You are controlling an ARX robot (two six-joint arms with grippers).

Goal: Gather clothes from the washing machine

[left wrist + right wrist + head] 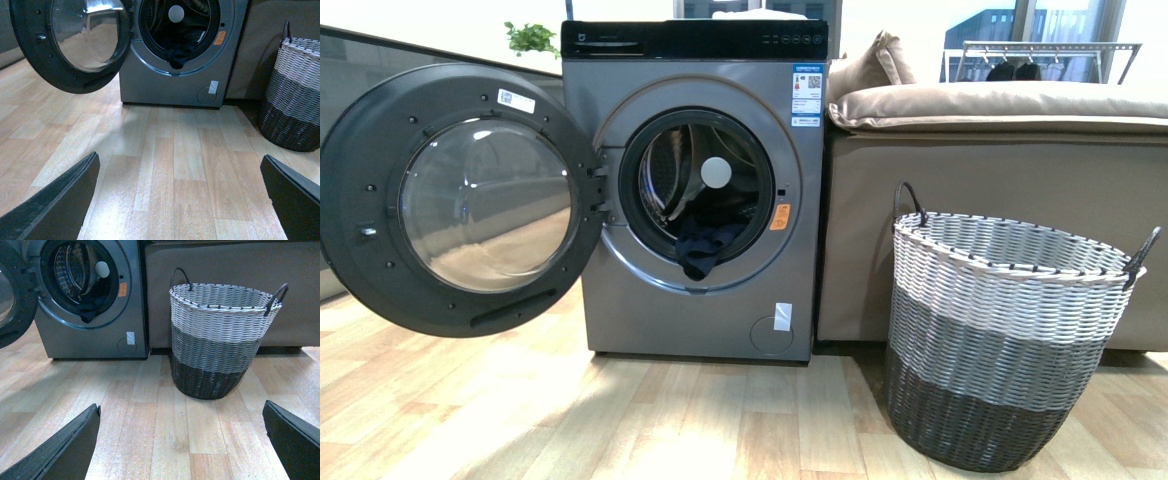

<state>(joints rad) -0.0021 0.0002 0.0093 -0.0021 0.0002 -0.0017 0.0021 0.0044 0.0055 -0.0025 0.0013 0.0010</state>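
Door (460, 200) is found open, but the clothes (705, 245) are seen draped over the near lip of the washing machine (700, 310), nothing collected yet; left gripper (180, 157) and right gripper (181, 407) are held spread, empty.

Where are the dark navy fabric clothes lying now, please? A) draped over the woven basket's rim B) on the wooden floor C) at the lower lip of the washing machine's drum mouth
C: the dark navy fabric clothes spill over the drum lip of the grey metallic washing machine.
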